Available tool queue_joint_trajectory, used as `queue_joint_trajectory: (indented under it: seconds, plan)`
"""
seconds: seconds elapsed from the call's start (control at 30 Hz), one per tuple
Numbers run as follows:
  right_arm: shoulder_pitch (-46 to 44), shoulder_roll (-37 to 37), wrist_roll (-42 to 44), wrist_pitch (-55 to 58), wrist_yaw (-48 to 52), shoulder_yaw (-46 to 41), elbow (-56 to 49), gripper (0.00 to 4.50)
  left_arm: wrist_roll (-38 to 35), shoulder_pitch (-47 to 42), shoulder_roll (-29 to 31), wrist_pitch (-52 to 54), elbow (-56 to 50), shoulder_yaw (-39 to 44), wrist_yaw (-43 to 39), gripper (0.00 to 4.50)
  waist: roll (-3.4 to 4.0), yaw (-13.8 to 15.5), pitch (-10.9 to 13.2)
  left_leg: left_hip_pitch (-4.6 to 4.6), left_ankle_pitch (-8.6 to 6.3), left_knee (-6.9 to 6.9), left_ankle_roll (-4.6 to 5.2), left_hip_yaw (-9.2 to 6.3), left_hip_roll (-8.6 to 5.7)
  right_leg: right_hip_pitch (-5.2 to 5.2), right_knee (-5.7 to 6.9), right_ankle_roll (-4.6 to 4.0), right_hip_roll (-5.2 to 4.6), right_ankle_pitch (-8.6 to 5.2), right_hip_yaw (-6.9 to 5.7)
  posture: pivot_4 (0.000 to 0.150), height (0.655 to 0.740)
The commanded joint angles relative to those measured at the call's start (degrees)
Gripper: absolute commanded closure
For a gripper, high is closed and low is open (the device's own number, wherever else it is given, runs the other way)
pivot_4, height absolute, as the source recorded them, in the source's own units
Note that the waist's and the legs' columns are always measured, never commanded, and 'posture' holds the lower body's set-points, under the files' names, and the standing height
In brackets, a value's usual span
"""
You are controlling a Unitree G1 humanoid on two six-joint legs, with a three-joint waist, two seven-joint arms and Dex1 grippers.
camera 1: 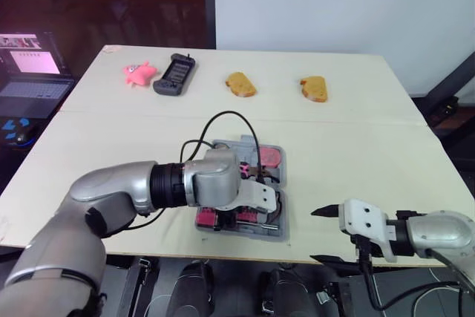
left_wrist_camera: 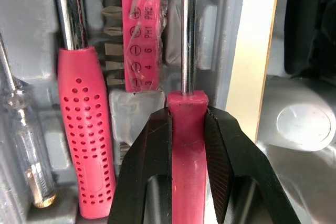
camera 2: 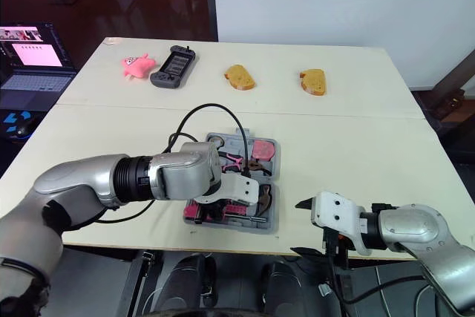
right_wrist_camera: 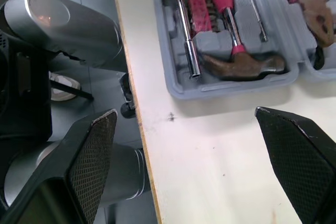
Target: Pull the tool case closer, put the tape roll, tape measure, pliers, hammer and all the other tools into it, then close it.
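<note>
Pink screwdriver (left_wrist_camera: 185,40) pinched in our left gripper (left_wrist_camera: 186,112), right over its slot in the grey tool case (camera 1: 280,229), which sits open at the near edge of the table (camera 1: 356,154). Hammer (right_wrist_camera: 241,64) and pliers (right_wrist_camera: 310,3) are in; that pink round thing is probably the tape measure (camera 1: 272,157). Right gripper (right_wrist_camera: 185,114) hovers near the case, jaws spread wide. Closing is left.

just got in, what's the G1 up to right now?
The left claw is shut on a pink-handled screwdriver, holding it at a slot in the open tool case. The hammer and pliers already lie inside. The right claw is open, over the table beside the case, holding nothing.
</note>
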Motion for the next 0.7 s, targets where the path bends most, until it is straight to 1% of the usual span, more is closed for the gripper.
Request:
queue_joint_trajectory:
  seconds: [0.03, 0.27, 0.7]
  plan:
    - [-0.18, 0.71, -0.46, -0.86, -0.16, 0.33, -0.41, 0.0, -0.88, -1.71, -0.78, 0.34, -1.17, -0.58, -0.31, 4.13, 0.0, -0.04, 0.0, 0.0, 0.0, 0.0, 0.0, 0.0, 0.0, 0.0, -0.01, 0.0, 0.0, 0.0, 0.0, 0.15, 0.7188]
    - [0.28, 1.29, -1.07, -0.42, -1.13, 0.97, -0.81, 0.0, -1.71, -2.62, -3.47, 0.46, -1.14, -2.15, 0.45, 4.13, 0.0, -0.01, 0.0, -0.01, 0.0, 0.0, 0.0, 0.0, 0.0, 0.0, -0.01, 0.0, 0.0, 0.0, 0.0, 0.15, 0.7188]
    - [0.32, 1.38, -1.63, -0.51, -1.87, 1.35, -0.87, 0.0, -1.79, -2.94, -4.11, 0.09, -0.48, -3.21, 2.36, 4.13, 0.0, -0.02, 0.0, -0.01, 0.0, 0.0, 0.0, -0.02, 0.0, 0.0, -0.01, 0.01, 0.0, -0.01, 0.0, 0.15, 0.7188]
